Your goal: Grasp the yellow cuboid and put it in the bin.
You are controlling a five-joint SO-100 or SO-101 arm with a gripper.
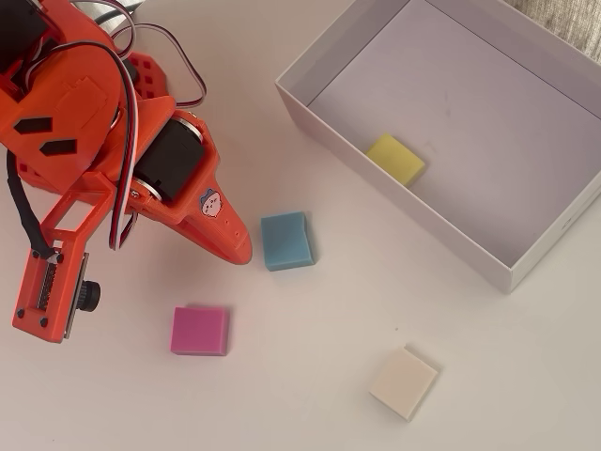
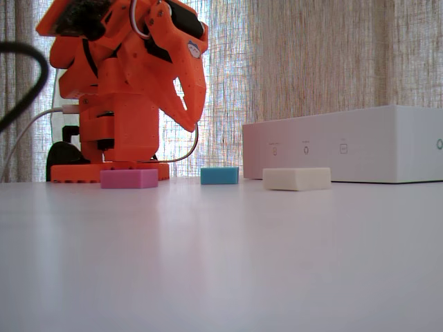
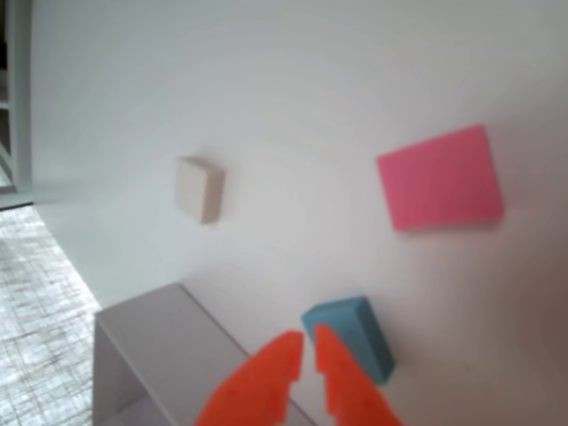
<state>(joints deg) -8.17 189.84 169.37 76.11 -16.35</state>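
Orange gripper (image 3: 303, 344) is hovering empty, fingertips nearly together, above the table. Yellow cuboid (image 1: 395, 159) is lying inside the bin (image 1: 404, 212), against its near wall; the task seems finished, the arm already drawn back and at rest.

Occlusions, crops and blur at this frame

In the fixed view the bin (image 2: 346, 144) is cut by the right edge and its interior is hidden behind the near wall. In the wrist view the gripper (image 3: 306, 342) is cropped by the bottom edge, the blue block (image 3: 359, 337) is partly covered by its tips, and the pink block (image 3: 441, 177) is blurred. In the overhead view the arm (image 1: 94, 141) is cut off top-left.
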